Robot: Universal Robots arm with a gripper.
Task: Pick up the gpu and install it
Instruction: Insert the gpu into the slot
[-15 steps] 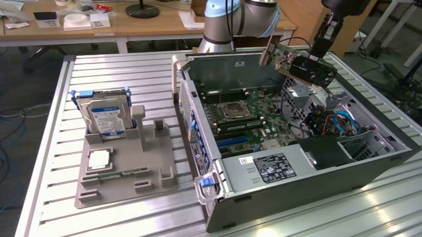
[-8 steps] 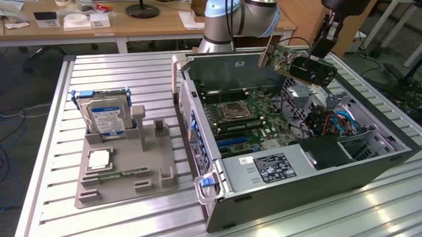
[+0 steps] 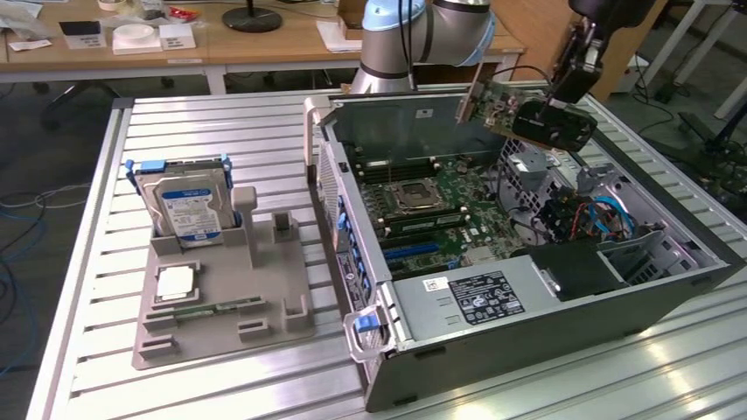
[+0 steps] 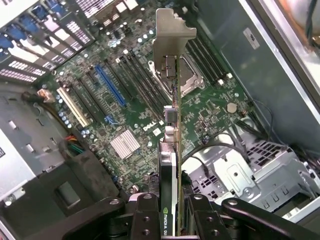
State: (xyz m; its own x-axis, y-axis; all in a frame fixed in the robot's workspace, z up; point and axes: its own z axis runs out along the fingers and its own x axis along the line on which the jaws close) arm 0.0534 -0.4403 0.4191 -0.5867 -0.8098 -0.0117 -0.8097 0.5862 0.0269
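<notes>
The gpu (image 3: 531, 109), a thin dark card with a black cooler and a silver end bracket, hangs in the air above the open computer case (image 3: 526, 254). My gripper (image 3: 562, 92) is shut on it from above, at the case's far right corner in the exterior view. In the wrist view the gpu (image 4: 171, 150) shows edge-on between my fingers (image 4: 145, 220), with its bracket pointing away over the green motherboard (image 4: 150, 100). The blue expansion slot (image 4: 111, 90) lies on the board below, apart from the card.
A grey holder tray (image 3: 216, 302) in the exterior view's left carries an upright silver hard drive (image 3: 187, 206) and a flat memory stick (image 3: 210, 308). The case's walls, its grey power supply (image 3: 572, 267) and blue cables (image 3: 601, 214) surround the board.
</notes>
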